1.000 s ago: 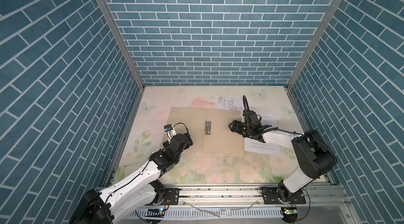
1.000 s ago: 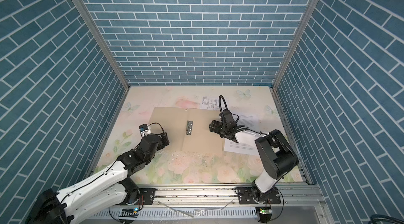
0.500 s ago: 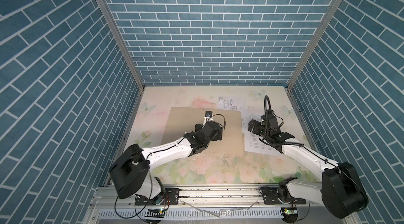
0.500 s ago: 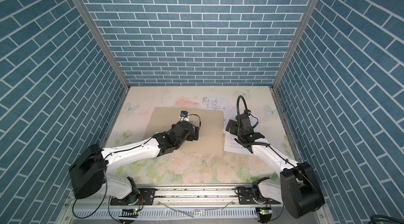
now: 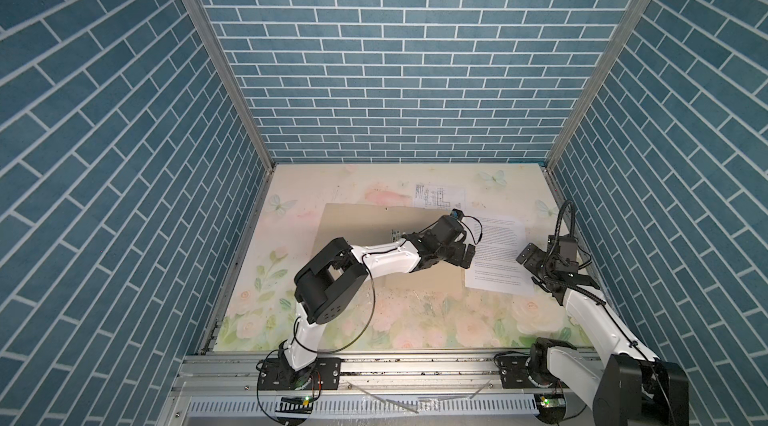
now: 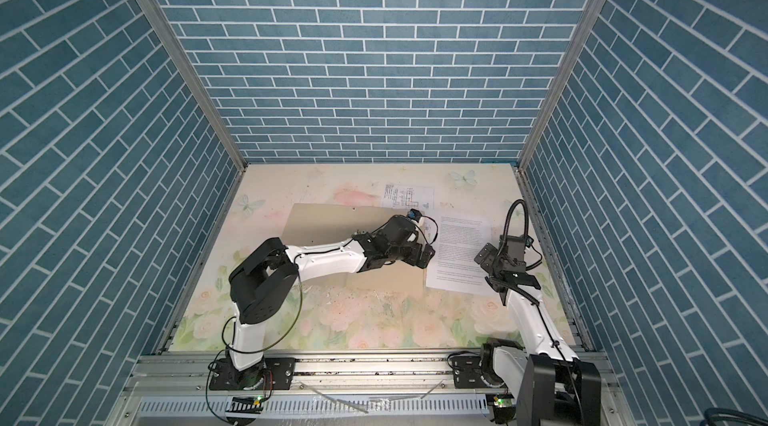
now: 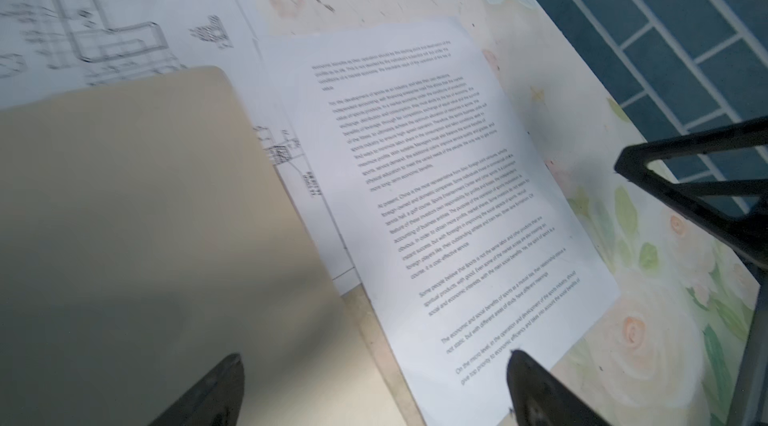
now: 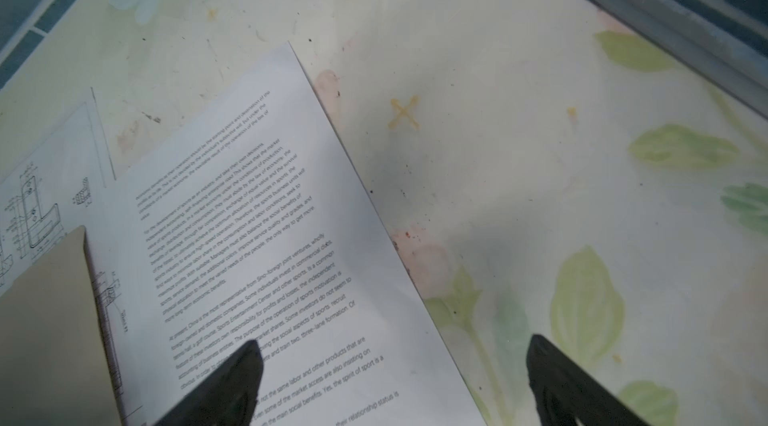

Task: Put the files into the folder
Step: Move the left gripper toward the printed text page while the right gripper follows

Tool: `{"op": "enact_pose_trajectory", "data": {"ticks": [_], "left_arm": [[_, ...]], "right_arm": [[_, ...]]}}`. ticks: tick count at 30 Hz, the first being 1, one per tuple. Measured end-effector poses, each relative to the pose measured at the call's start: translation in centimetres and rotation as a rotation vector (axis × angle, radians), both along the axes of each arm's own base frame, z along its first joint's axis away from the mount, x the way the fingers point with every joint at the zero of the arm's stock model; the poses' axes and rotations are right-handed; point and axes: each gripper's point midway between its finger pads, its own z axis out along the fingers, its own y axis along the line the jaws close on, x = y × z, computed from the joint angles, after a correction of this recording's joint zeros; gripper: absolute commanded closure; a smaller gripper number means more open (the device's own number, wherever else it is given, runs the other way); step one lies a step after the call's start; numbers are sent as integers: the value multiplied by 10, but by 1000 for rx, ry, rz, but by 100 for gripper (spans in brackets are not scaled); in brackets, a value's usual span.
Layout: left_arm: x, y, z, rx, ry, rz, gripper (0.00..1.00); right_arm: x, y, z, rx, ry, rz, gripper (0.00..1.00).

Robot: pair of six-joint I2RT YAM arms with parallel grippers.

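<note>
Folder [image 5: 359,226] lies flat mid-surface [image 5: 415,320]. Its far right corner covers part of the drawing sheet [image 5: 436,194]. Text sheet [image 5: 496,253] is just right of it, overlapping the drawing. Left tool [image 7: 374,365] is open above the folder's right edge. Right tool [image 8: 390,361] is open, straddling the text sheet's right edge.

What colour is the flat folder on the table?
The folder is plain beige-tan and unmarked; it shows best in the left wrist view.
</note>
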Motion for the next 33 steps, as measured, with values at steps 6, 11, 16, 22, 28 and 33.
{"op": "enact_pose_trajectory", "data": {"ticks": [6, 11, 16, 22, 28, 33], "left_arm": [[-12, -20, -15, 31, 70, -63, 4], [-19, -18, -19, 49, 114, -71, 6], [-20, -27, -22, 34, 144, -82, 10], [-24, -29, -40, 59, 197, -85, 12], [-27, -32, -44, 52, 228, -89, 13], [-29, -35, -43, 40, 244, -90, 14]], "right_arm": [[-4, 4, -24, 82, 76, 18, 1], [-3, 6, -34, 145, 96, 31, 2], [0, 3, -35, 186, 80, 27, 2], [6, 2, -34, 212, 55, 31, 4], [6, 1, -34, 222, 53, 39, 5], [4, -1, -34, 228, 64, 44, 5]]}}
